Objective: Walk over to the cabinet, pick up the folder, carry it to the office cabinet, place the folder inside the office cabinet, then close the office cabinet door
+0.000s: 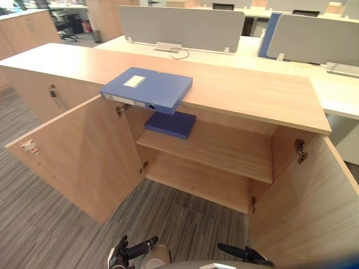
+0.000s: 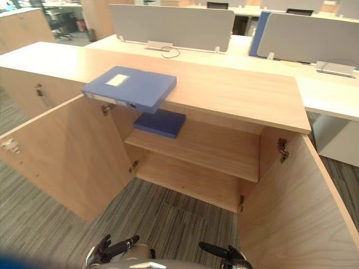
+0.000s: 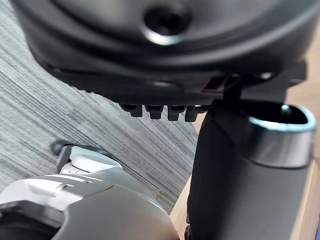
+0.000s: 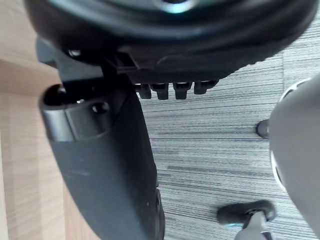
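Observation:
A blue box folder [image 1: 147, 88] lies flat on the wooden cabinet's top [image 1: 247, 92], with its near end overhanging the front edge. A second, darker blue folder [image 1: 171, 124] rests on the shelf inside, towards the left. Both cabinet doors stand wide open, the left door [image 1: 78, 157] and the right door [image 1: 317, 207]. My left hand [image 1: 120, 255] and right hand [image 1: 247, 255] hang low over the carpet, well short of the cabinet. Their fingers are relaxed and hold nothing, as the wrist views show for the left hand [image 3: 165, 55] and the right hand [image 4: 165, 40].
Behind the cabinet run white desks [image 1: 336, 95] with grey divider screens [image 1: 182, 28]. Another wooden cabinet [image 1: 25, 31] stands at the far left, with an office chair [image 1: 66, 25] beyond it. Striped grey carpet [image 1: 185, 224] lies between the open doors.

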You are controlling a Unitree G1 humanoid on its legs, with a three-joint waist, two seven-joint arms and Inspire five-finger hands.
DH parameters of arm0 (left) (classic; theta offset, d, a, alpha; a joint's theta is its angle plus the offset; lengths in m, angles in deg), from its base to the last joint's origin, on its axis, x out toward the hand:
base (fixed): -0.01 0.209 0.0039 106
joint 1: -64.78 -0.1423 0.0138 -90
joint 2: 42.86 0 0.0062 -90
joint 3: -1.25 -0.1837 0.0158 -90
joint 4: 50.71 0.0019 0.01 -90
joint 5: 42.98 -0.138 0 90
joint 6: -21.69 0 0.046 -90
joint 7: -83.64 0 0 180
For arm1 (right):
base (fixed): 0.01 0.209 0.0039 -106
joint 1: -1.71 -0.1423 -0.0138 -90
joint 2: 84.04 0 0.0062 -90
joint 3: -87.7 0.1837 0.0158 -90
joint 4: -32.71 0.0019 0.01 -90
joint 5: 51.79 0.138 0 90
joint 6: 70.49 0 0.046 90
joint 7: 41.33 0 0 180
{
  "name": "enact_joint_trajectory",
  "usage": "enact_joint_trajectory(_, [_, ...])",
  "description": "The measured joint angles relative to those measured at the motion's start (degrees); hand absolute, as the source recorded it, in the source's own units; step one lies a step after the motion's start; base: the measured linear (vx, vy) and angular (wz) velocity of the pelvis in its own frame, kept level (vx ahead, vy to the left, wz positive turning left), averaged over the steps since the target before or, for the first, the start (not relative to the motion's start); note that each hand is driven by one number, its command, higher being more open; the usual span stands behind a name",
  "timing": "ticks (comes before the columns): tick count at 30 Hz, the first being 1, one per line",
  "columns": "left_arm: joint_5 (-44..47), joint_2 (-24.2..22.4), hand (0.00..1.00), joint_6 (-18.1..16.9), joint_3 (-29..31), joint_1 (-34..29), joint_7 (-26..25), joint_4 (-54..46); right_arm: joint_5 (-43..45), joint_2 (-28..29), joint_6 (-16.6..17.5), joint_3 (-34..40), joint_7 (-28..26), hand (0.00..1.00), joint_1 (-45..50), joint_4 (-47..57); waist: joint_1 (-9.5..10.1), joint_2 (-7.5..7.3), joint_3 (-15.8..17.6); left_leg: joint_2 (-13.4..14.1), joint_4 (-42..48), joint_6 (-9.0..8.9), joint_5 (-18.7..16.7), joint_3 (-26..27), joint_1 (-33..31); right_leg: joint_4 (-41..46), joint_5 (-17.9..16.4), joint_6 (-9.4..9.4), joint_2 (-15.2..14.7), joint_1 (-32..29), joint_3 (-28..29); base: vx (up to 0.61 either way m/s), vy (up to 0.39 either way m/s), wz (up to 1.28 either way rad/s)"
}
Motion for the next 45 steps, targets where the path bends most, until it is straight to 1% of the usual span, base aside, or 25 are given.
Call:
enact_joint_trajectory(2, [-0.04,2.34,1.00,-0.10,0.14,1.88,-0.70,0.82,-0.04,1.79,0.12,-2.17,0.31,1.00,-0.05,-0.16,-0.79,-3.36,0.47,-3.37,-1.46,-0.27,-0.15,-1.60,1.30,0.28,-0.13,1.05,-3.04,-0.09,1.22,0.35,0.153,0.06])
enact_joint_trajectory(4, [0.92,2.55,1.00,0.06,0.60,2.97,-1.12,1.83,-0.07,2.13,0.07,-2.23,0.18,1.00,-0.41,-0.79,-0.29,-3.80,0.89,-5.02,-0.65,-0.27,-0.14,-4.76,1.43,0.60,1.14,1.86,-3.79,0.40,1.61,0.21,0.099,0.10])
enact_joint_trajectory(6, [3.02,1.67,1.00,0.08,0.93,2.65,-1.84,3.45,-0.08,1.65,0.18,-2.22,0.19,1.00,-1.12,-0.81,0.02,-2.57,1.31,-4.91,-2.60,-0.27,-0.14,-5.02,4.39,1.79,3.25,2.40,-4.25,0.95,2.61,0.15,0.112,-0.16])
enact_joint_trajectory(8, [4.10,0.83,1.00,0.21,1.73,1.11,-2.53,4.47,-0.12,1.60,0.58,-1.94,0.15,1.00,-0.86,-0.88,-0.03,-1.21,0.02,-5.24,-7.34,-0.18,-0.12,-4.69,8.01,2.95,4.88,4.15,-5.34,0.77,5.15,0.06,0.095,-0.33])
enact_joint_trajectory(11, [2.27,0.08,1.00,0.28,1.58,-0.44,-2.64,5.06,-0.29,0.49,0.44,-1.60,-0.04,1.00,-0.19,-0.62,-0.13,0.00,-0.89,-6.85,-12.30,1.51,1.37,-3.18,11.10,6.29,4.90,4.21,-7.85,-1.02,6.50,0.04,0.104,-0.32])
enact_joint_trajectory(14, [0.90,-1.24,1.00,0.31,1.03,-1.96,-2.85,5.28,-2.30,-1.27,0.14,4.40,-0.45,1.00,2.54,0.40,-0.14,1.75,-1.26,-9.49,-17.65,3.44,2.39,-1.40,16.24,20.83,4.81,4.31,-12.09,-6.73,8.97,0.04,0.187,-0.24])
enact_joint_trajectory(15, [0.14,-0.99,1.00,0.31,0.71,-2.57,-2.90,5.24,-2.36,-1.27,-0.05,6.54,-0.45,1.00,2.65,0.64,-0.26,1.39,-1.04,-10.93,-18.91,4.35,2.26,-0.22,18.19,29.10,5.28,3.45,-14.64,-9.97,9.13,0.00,0.235,-0.34])
enact_joint_trajectory(16, [-0.06,-0.74,1.00,0.32,0.34,-3.26,-2.95,5.21,-2.36,-1.25,0.07,7.00,-0.53,1.00,2.76,1.11,-0.88,1.29,-0.99,-11.89,-19.47,4.98,2.16,0.73,19.92,34.56,6.94,0.64,-16.67,-11.92,7.98,-0.01,0.223,-0.33])
enact_joint_trajectory(18, [-0.07,-0.65,1.00,0.38,0.17,-3.91,-3.06,5.00,-2.43,-1.22,0.38,6.89,-0.35,1.00,3.02,2.00,-1.92,1.56,-0.84,-12.13,-20.36,6.26,2.08,1.43,21.83,36.35,7.88,-0.87,-18.69,-11.63,4.17,-0.02,0.147,-0.25])
enact_joint_trajectory(20, [-0.14,-0.74,1.00,0.58,0.06,-3.93,-3.29,3.45,-2.36,-1.06,0.39,6.81,-0.29,1.00,2.57,2.05,-2.45,1.98,-0.60,-10.60,-21.28,6.62,1.94,2.24,22.62,32.72,2.83,2.29,-17.08,-11.45,0.47,-0.03,0.054,-0.30])
enact_joint_trajectory(22, [-0.15,-0.81,1.00,0.73,-0.08,-3.72,-3.37,0.71,-2.30,-0.76,0.36,6.22,-0.55,1.00,2.14,2.43,-2.92,1.88,-0.17,-8.55,-21.26,6.03,1.56,2.24,22.12,26.05,-0.71,2.89,-12.65,-12.53,-1.80,-0.09,-0.054,-0.15])
enact_joint_trajectory(23, [-0.04,-0.90,1.00,0.78,-0.04,-3.76,-3.43,-2.49,-2.32,-0.78,0.46,4.38,-0.56,1.00,2.02,2.74,-2.82,1.30,0.21,-7.68,-21.01,5.26,1.08,2.13,21.87,19.66,-0.77,2.98,-9.39,-13.31,-1.80,-0.11,-0.114,-0.04])
enact_joint_trajectory(24, [-0.04,-0.95,1.00,0.78,-0.04,-3.81,-3.44,-4.16,-2.38,-0.74,0.47,3.32,-0.57,1.00,1.86,2.73,-2.83,0.68,0.56,-7.63,-20.76,4.91,0.88,2.03,21.71,15.51,-0.32,3.12,-8.15,-13.08,-1.44,-0.10,-0.139,0.12])
enact_joint_trajectory(25, [0.00,-0.54,1.00,0.66,0.25,-4.31,-3.16,-7.84,-2.12,-0.45,0.43,1.33,-0.67,1.00,1.90,2.95,-3.06,-0.83,0.64,-8.46,-19.15,3.72,0.11,0.63,21.04,11.29,2.52,0.30,-7.36,-12.83,-1.17,-0.05,-0.209,0.30])
enact_joint_trajectory(27, [0.34,-2.52,1.00,0.66,0.68,-5.35,-2.81,-13.04,-2.69,-0.99,0.42,-0.95,-0.80,1.00,2.33,2.75,-2.69,-0.53,-0.46,-7.71,-17.41,2.39,-1.13,-1.74,19.82,9.36,1.76,0.12,-6.00,-12.26,-2.39,0.02,-0.176,0.28])
enact_joint_trajectory(29, [2.56,-6.04,1.00,0.50,1.22,-7.31,-2.67,-20.38,-3.06,-1.09,0.82,-4.13,-0.90,1.00,1.96,2.93,-2.10,0.85,-1.11,-4.76,-9.30,0.17,-4.75,-2.53,14.36,6.05,2.13,-0.52,-2.43,-12.54,-3.02,0.06,-0.199,0.12])
enact_joint_trajectory(32, [5.23,-8.39,1.00,0.54,2.50,-8.14,-2.64,-23.22,-4.53,-2.25,0.51,-6.18,-0.88,1.00,1.81,2.75,-0.11,2.48,-0.98,-0.75,2.48,-1.38,-9.81,-1.96,8.22,1.75,4.01,-2.47,2.04,-10.48,-2.67,0.14,-0.152,-0.17])
enact_joint_trajectory(34, [5.57,-8.62,1.00,0.63,3.51,-8.27,-2.84,-23.23,-4.45,-2.01,0.17,-6.12,-0.17,1.00,1.87,2.73,0.25,1.88,-1.10,-0.36,2.90,-1.45,-10.85,-1.98,8.29,0.52,4.17,-2.75,2.52,-9.49,-1.74,0.23,-0.095,-0.23])
enact_joint_trajectory(37, [5.57,-8.52,1.00,0.65,4.13,-7.75,-2.97,-23.75,-4.44,-1.00,0.03,-5.89,-0.05,1.00,1.30,2.57,0.44,-0.04,-0.31,-1.19,-1.88,-1.26,-10.89,-2.59,7.78,0.09,4.14,-2.83,0.72,-8.95,1.61,0.19,0.017,-0.30])
enact_joint_trajectory(38, [5.66,-8.49,1.00,0.65,4.16,-7.64,-3.06,-24.36,-4.42,-0.55,0.00,-5.45,-0.06,1.00,1.19,2.53,0.42,-0.52,-0.15,-1.46,-6.66,-1.30,-9.17,-2.87,7.59,0.31,4.11,-2.74,-0.08,-8.74,1.99,0.16,0.067,-0.23])
enact_joint_trajectory(39, [6.51,-8.50,1.00,0.65,3.90,-7.68,-2.91,-25.07,-4.43,-0.90,0.00,-5.10,-0.26,1.00,1.40,2.54,0.37,0.34,-0.71,-0.98,-12.78,-1.29,-0.01,-3.62,7.81,0.27,3.87,-2.05,0.34,-8.20,1.94,0.18,0.083,-0.21])
enact_joint_trajectory(40, [7.24,-8.04,1.00,0.66,3.85,-7.63,-2.70,-25.25,-4.48,-0.96,-0.07,-4.67,-0.26,1.00,1.62,2.19,0.44,-0.01,-0.97,-1.14,-13.33,-2.88,0.72,-3.92,8.31,0.23,3.46,-1.38,0.15,-7.78,2.14,0.22,0.091,0.00])
enact_joint_trajectory(41, [9.31,-6.55,1.00,0.72,3.86,-7.74,-2.55,-25.53,-4.43,0.07,-0.01,-4.15,-0.12,1.00,2.48,2.06,0.37,-1.48,-2.61,-2.43,-16.10,-2.16,1.75,-3.88,9.80,0.28,3.33,-0.95,-1.34,-7.78,1.99,0.26,0.101,0.10])
enact_joint_trajectory(43, [17.36,-4.47,1.00,0.71,3.83,-7.75,-2.14,-27.19,-4.48,1.15,-0.03,-4.00,-0.21,1.00,2.99,1.48,0.43,-2.92,-4.43,-3.29,-21.47,-1.47,3.52,-3.83,12.88,0.67,3.27,-0.63,-2.70,-7.43,2.06,0.27,0.096,0.17])
enact_joint_trajectory(45, [23.47,-3.52,1.00,0.71,4.06,-7.96,-1.67,-28.84,-4.52,1.15,-0.34,-4.02,-1.08,1.00,3.10,1.34,0.58,-2.60,-4.84,-3.48,-22.77,-1.31,3.65,-4.00,14.41,1.50,3.79,0.20,-2.99,-6.91,2.05,0.15,0.080,0.11])
